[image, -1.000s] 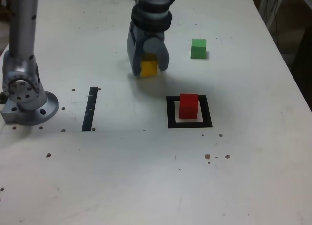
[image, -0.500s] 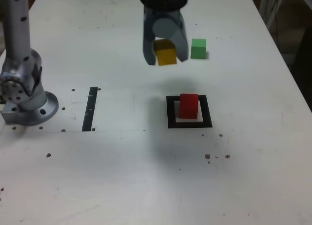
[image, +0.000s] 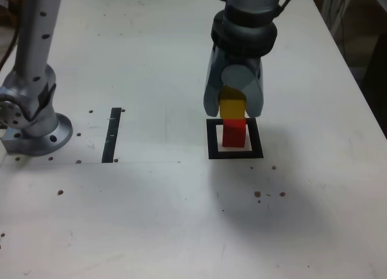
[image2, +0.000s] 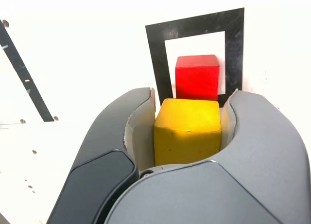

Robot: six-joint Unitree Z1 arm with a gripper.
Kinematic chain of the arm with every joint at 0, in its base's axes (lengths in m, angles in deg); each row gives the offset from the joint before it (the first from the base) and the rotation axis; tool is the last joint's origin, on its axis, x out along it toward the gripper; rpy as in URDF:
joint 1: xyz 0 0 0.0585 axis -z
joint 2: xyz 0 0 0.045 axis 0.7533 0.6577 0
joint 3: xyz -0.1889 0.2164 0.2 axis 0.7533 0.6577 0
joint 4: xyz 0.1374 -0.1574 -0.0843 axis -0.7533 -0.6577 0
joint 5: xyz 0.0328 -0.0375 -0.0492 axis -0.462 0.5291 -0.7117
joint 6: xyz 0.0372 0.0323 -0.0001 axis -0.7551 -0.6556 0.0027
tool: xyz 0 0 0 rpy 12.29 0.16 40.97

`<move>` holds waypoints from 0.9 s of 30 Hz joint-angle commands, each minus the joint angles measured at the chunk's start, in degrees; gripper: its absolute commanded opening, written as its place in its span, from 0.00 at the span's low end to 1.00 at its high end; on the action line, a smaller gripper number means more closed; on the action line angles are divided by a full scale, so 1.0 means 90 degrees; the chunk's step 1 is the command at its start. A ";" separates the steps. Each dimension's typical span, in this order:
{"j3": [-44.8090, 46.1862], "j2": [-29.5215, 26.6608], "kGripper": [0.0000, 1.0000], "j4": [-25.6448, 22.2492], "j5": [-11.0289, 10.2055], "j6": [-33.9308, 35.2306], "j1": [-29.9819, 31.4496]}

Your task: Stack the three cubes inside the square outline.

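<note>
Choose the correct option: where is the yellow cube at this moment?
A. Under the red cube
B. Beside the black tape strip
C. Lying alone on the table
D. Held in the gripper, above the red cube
D: the gripper is shut on the yellow cube, which sits just above the red cube inside the square outline.

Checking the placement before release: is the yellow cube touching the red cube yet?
Cannot tell. In the exterior view the yellow cube meets the red cube with no visible gap; the wrist view cannot confirm.

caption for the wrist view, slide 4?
Gripper holds the yellow cube near the red cube inside the square outline.
</note>
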 commanded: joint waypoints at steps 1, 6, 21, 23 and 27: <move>0.0011 0.0080 0.17 0.0026 0.0015 0.0008 0.0008; 0.0095 0.0264 0.17 0.0122 0.0015 -0.0012 -0.0014; 0.0312 0.0344 0.18 0.0476 0.0019 -0.0158 -0.0168; 0.0346 0.0355 0.18 0.0527 0.0016 -0.0158 -0.0183; 0.0378 0.0368 0.20 0.0594 0.0015 -0.0158 -0.0211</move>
